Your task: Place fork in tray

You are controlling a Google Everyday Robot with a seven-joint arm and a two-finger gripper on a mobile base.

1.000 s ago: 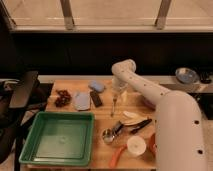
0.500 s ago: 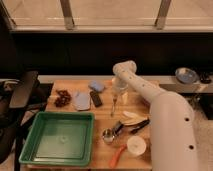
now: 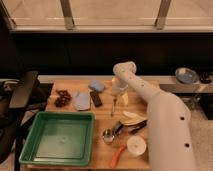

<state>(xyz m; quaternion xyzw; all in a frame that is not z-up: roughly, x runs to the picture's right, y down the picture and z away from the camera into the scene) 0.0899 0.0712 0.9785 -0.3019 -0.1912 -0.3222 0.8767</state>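
wooden table [image 3: 101, 116], centre: my gripper [image 3: 118, 95] sits low at the fork [image 3: 114, 108] upper end; apart or clamped, i cannot tell. fork on the wood, right of tray [image 3: 62, 115], apart from it, near black bar [image 3: 95, 98]

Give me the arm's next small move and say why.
Probably a short lift straight up: the gripper is down at the upper end of the slim silver metal fork, which lies flat on the wooden table, while the large green plastic tray sits apart from it with no fork inside.
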